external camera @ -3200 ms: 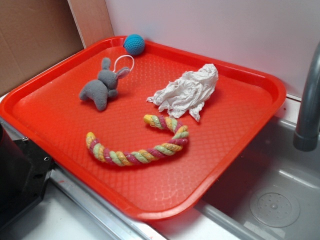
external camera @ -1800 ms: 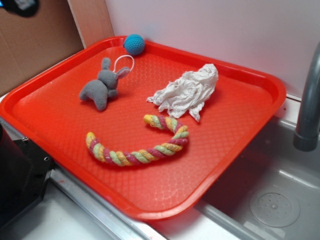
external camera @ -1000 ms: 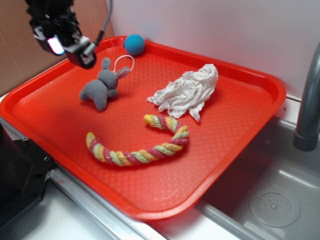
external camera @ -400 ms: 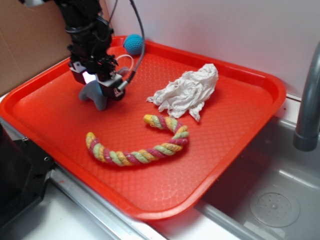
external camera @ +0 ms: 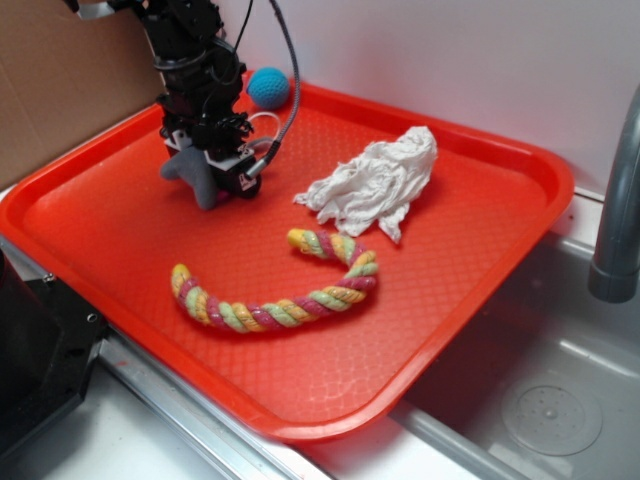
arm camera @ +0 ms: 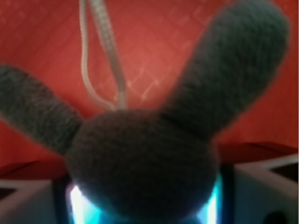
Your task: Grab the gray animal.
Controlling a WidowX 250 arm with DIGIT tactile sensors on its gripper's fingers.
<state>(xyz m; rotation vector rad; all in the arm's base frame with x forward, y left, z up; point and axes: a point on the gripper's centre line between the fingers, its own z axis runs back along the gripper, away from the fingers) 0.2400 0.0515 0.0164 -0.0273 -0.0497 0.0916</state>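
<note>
The gray animal (external camera: 193, 174), a small plush rabbit, lies at the back left of the red tray (external camera: 545, 190). My gripper (external camera: 216, 166) is lowered right onto it and hides its head and ears in the exterior view. In the wrist view the rabbit's head (arm camera: 142, 158) fills the space between my two fingers (arm camera: 264, 186), with lit gaps on both sides. Its ears spread up to the left and right. Its white string loop (arm camera: 105, 51) lies on the tray beyond. The jaws stand apart around the head.
A teal crocheted ball (external camera: 268, 87) sits at the tray's back corner. A white rag (external camera: 375, 180) lies to the right and a multicoloured rope toy (external camera: 290, 295) in front. A grey faucet (external camera: 618, 200) and a sink (external camera: 545, 410) are on the right. Cardboard (external camera: 60, 90) stands at the left.
My gripper has come in from the upper left and moved down over the rabbit, now straddling its head. The rabbit has shifted and turned a little; the other things have not moved.
</note>
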